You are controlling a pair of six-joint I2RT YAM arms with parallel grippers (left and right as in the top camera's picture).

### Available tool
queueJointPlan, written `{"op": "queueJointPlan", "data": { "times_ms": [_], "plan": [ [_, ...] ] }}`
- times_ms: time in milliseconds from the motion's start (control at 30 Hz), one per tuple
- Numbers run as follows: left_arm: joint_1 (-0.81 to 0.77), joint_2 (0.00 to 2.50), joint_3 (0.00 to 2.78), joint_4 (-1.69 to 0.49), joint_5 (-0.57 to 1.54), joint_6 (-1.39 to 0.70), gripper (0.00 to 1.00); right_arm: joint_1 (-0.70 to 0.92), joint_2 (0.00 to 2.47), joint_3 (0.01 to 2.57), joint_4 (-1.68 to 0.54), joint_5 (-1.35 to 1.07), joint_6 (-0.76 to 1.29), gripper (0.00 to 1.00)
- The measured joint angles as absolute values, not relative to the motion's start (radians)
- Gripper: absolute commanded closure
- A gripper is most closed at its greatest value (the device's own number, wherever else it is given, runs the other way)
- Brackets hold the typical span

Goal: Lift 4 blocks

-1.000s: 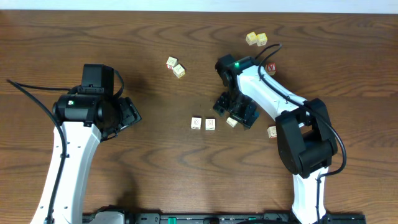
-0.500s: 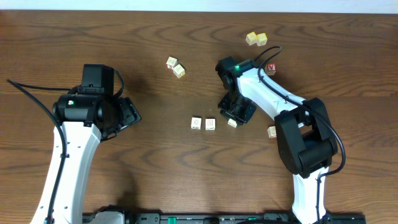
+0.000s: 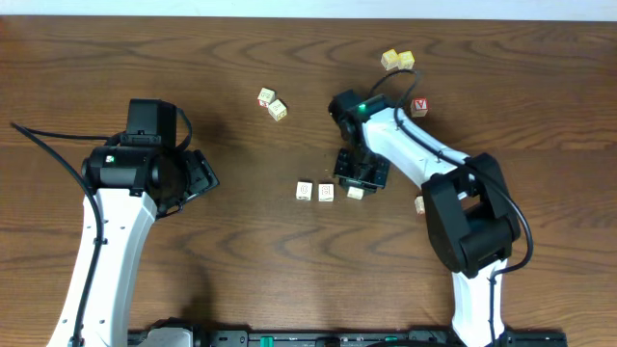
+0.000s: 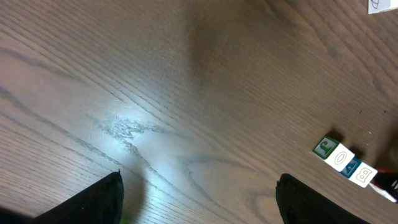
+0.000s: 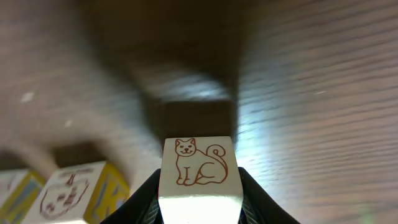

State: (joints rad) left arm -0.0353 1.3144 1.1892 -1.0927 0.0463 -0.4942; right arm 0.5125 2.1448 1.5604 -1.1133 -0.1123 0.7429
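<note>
My right gripper (image 3: 359, 177) (image 5: 199, 196) is shut on a pale cream block (image 5: 199, 169) with a red cat drawing; its fingers (image 5: 147, 200) press both sides. From above this block (image 3: 355, 192) shows at the gripper's lower edge. I cannot tell whether it is off the wood. Two more cream blocks (image 3: 305, 191) (image 3: 326, 192) sit side by side just left of it, and in the right wrist view one of them (image 5: 73, 191) shows at lower left. Another block (image 3: 421, 203) peeks out beside the right arm. My left gripper (image 3: 198, 178) (image 4: 199, 205) stands open over bare wood at the left.
Two yellow-topped cubes (image 3: 397, 60) lie at the back. A red-faced cube (image 3: 419, 106) sits right of the right arm. Two more cubes (image 3: 272, 103) lie at the back centre. The left wrist view catches a row of blocks (image 4: 344, 163) far right.
The right gripper's jaws have closed from wide apart onto the cat block, and gripper and block have shifted slightly left. The left arm has not moved.
</note>
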Motion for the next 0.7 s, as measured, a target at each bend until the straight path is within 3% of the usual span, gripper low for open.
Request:
{"op": "queueJointPlan", "data": {
  "times_ms": [700],
  "plan": [
    [-0.035, 1.314, 1.189, -1.092, 0.047, -0.494, 0.21, 0.554, 2.145, 1.560, -1.113, -0.119, 0.630, 0.66]
  ]
}}
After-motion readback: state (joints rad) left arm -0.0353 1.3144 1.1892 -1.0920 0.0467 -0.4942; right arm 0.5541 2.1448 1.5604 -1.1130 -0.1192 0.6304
